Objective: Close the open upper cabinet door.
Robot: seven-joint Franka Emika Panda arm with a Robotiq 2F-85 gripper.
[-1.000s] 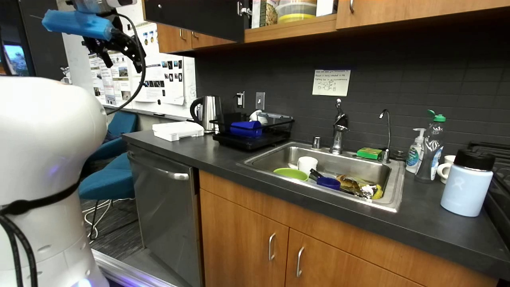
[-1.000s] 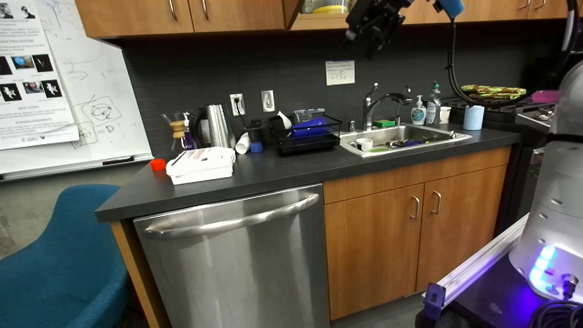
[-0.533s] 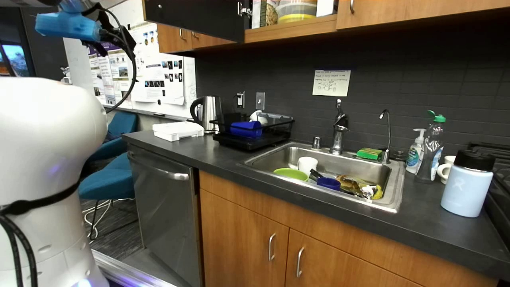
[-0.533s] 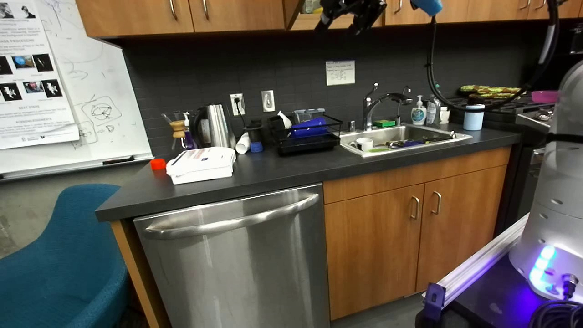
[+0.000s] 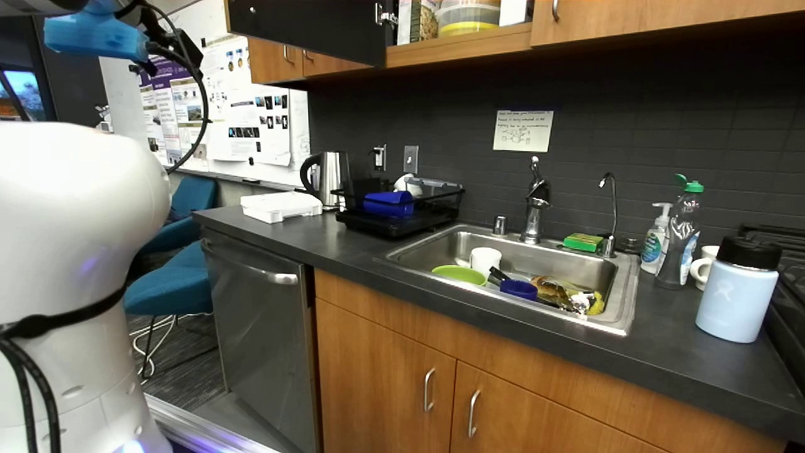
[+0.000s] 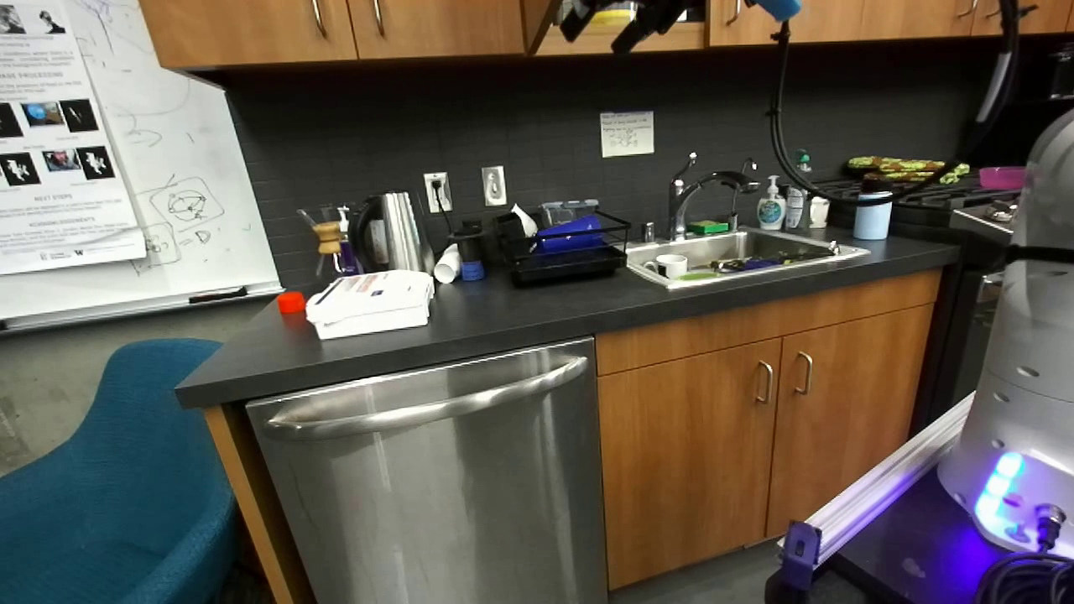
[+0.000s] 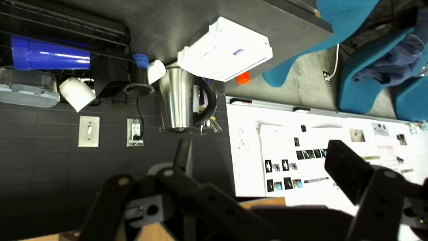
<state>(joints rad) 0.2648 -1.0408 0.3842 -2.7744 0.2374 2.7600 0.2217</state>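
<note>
The upper cabinet door stands open at the top of an exterior view, its dark inner face showing beside the hinge. In an exterior view only a narrow brown strip, which seems to be this door, shows beside the cabinet opening. Its handle is out of view. My gripper is high up, left of the door in the other exterior view and partly behind its cable. In an exterior view the gripper overlaps the cabinet opening. In the wrist view the gripper has its fingers wide apart, with nothing between them.
The open cabinet shelf holds food containers. Closed upper doors adjoin it. Below are the counter, a kettle, a white box, a dish rack and a sink. A whiteboard shows beyond the fingers.
My gripper has moved up and to the left in both exterior views. The cabinet door has not moved.
</note>
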